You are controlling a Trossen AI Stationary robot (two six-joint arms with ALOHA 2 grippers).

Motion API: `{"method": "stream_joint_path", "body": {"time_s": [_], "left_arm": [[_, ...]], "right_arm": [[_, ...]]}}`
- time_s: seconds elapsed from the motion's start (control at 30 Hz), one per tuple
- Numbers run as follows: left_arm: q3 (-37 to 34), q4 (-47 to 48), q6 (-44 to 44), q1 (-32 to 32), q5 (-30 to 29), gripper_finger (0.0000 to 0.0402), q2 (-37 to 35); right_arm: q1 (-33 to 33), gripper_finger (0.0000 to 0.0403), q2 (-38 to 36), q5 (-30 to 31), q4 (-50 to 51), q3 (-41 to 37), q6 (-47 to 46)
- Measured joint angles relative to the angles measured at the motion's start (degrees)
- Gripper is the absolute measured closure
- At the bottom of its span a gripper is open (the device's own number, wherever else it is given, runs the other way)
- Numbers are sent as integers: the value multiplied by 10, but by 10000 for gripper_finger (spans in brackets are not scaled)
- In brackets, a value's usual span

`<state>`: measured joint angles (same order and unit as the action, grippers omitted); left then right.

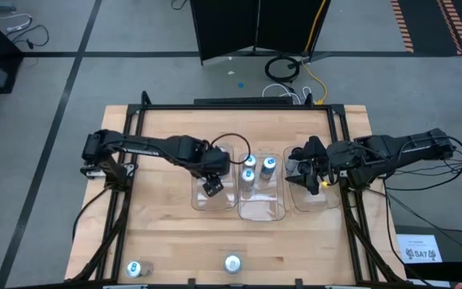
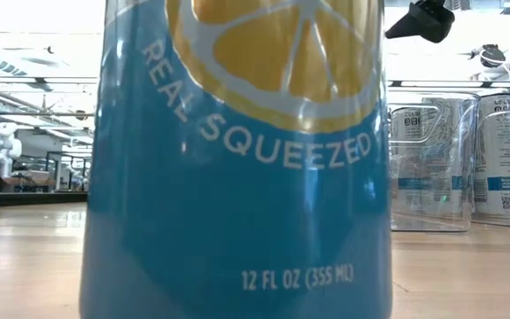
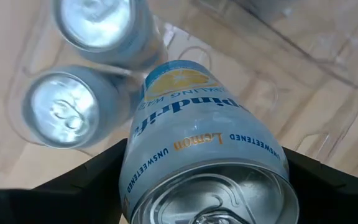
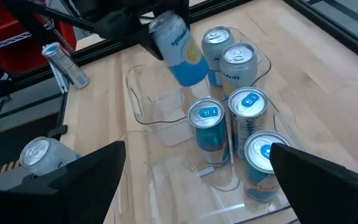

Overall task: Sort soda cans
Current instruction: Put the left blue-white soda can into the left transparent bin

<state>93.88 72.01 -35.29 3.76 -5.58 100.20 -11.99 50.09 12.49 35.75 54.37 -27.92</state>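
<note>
A lemon can is being carried, clamped between the left gripper fingers and tilted, above the left tray. In the right wrist view the same can is being held in the air over that tray, at about ten o'clock from the cluster of cans in the middle tray. Two silver-topped cans are being seen standing below, beside the carried one. In the overhead view three blue-topped cans are being kept in the middle tray, with the right tray at three o'clock of it.

The step in hand is judged to be the placing of this can in its tray. The next move is judged to call for the can being brought upright and lowered onto bare tray floor clear of the standing cans before the fingers are parted.

The right gripper is being held over the right tray, its fingers spread wide and nothing gripped.

Two more cans are being left at the six o'clock edge of the table, not yet sorted; one is blocking most of the low view, so little is being shown there. The right tray's contents are being hidden under the arm.
</note>
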Motion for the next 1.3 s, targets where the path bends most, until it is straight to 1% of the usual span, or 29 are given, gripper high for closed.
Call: {"method": "stream_joint_path", "body": {"time_s": [0.2,0.27,0.37,0.53,0.67,0.8,0.93,1.0,1.3], "left_arm": [[-65,-11,-3,-2,0,82,-1],[-84,-15,-3,-6,10,82,-1],[-114,-48,-3,-14,17,82,-1],[-144,-107,-3,-30,24,82,-1],[-164,-107,-2,-43,27,76,-1],[-189,-112,-30,-56,32,61,-4],[-197,-111,-34,-62,19,51,-1],[-197,-127,-33,-61,13,49,-1],[-196,-157,-33,-60,21,46,-1]], "right_arm": [[0,11,0,0,0,0,0],[0,11,0,0,0,0,1],[0,11,0,0,0,0,1],[0,11,0,0,0,0,1],[0,11,0,-1,1,0,-4],[0,11,0,-4,1,0,-14],[0,11,0,-4,1,0,-14],[0,11,0,-4,1,0,-14],[0,11,0,-4,1,0,-14]]}}
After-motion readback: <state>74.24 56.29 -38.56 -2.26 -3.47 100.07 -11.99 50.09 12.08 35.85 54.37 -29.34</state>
